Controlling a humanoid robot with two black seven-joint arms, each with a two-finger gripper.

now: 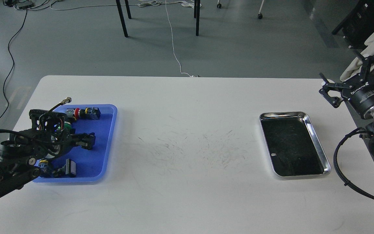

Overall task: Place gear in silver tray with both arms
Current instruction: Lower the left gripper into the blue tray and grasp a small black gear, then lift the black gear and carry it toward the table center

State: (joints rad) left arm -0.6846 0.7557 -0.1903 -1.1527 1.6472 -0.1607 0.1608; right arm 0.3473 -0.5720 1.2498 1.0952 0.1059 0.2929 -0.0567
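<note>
The robot's left gripper (88, 140) is low over the blue tray (109, 136), which sits near the left edge of the white table (187, 130). Its dark fingers lie close together, pointing right, but I cannot tell if they are pinching anything. Small parts lie in the blue tray: one with a red button (84, 112) near the far edge, and a dark one (68, 169) near the front edge. I cannot pick out which part is the gear; it may be hidden under the arm.

The silver tray (317, 143) sits near the right edge of the table, well apart from the blue one. Nothing is in it. Its long side runs from the far edge toward the front edge.

The right gripper (328, 91) hangs off the right edge of the table, just beyond the silver tray's far corner. Its jaws are spread open and hold nothing.

So the left arm is much nearer the parts, and the right arm is nearer the silver tray. I think the part must travel right, across the bare middle of the table
</note>
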